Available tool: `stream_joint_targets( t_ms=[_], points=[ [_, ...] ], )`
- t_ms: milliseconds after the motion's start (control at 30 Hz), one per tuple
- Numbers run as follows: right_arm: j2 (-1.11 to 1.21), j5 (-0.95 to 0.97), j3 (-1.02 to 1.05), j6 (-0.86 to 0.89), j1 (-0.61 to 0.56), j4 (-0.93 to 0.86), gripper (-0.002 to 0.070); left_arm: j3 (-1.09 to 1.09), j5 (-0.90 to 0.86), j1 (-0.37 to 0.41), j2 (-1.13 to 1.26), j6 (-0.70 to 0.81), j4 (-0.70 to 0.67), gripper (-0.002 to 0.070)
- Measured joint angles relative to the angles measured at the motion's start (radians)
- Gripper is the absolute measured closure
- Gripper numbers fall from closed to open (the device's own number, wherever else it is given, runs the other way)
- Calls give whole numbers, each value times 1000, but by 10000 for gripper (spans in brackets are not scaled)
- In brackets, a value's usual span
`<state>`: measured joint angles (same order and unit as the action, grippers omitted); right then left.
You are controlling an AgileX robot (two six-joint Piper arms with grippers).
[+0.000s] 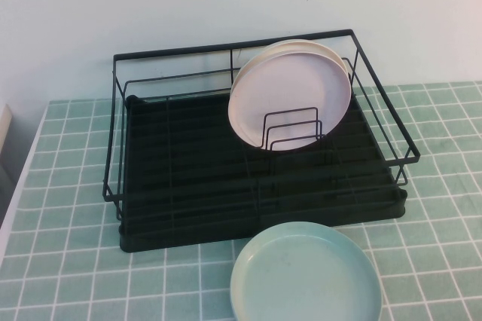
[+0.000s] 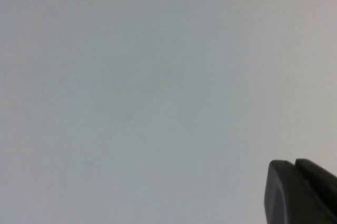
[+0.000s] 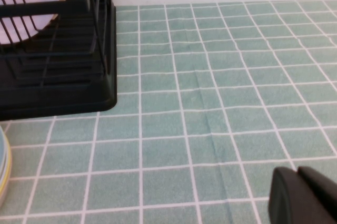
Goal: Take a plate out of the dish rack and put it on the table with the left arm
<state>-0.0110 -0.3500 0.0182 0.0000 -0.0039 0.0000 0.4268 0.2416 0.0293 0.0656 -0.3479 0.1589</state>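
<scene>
Pink plate [image 1: 290, 95] upright in dish rack [image 1: 188, 178] dividers. Left gripper [image 2: 303, 192] faces blank wall; right gripper [image 3: 303, 195] above table [image 3: 221, 103]. Finger states: both shut, empty.

Only a dark corner of my left gripper [image 2: 300, 192] and right gripper [image 3: 303, 195] shows, fingers cut off by the edge.

A plain pale wall [image 1: 188, 4] with a faint hairline mark rises behind the workspace under soft, even light
</scene>
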Motion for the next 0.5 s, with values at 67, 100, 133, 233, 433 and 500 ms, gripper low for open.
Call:
stream_joint_targets(
  t_ms=[67,100,133,233,433,500],
  points=[
    [0,0,0,0,0,0,678,74,-149,0,71,-9,0,678],
    [0,0,0,0,0,0,678,103,-209,0,110,-9,0,678],
    [0,0,0,0,0,0,678,140,-284,0,153,-9,0,678],
    [0,0,0,0,0,0,678,243,-494,0,295,3,-14,678],
    [0,0,0,0,0,0,678,428,-838,0,588,363,-278,678],
    [0,0,0,0,0,0,678,471,-901,0,679,533,-452,678]
  ],
)
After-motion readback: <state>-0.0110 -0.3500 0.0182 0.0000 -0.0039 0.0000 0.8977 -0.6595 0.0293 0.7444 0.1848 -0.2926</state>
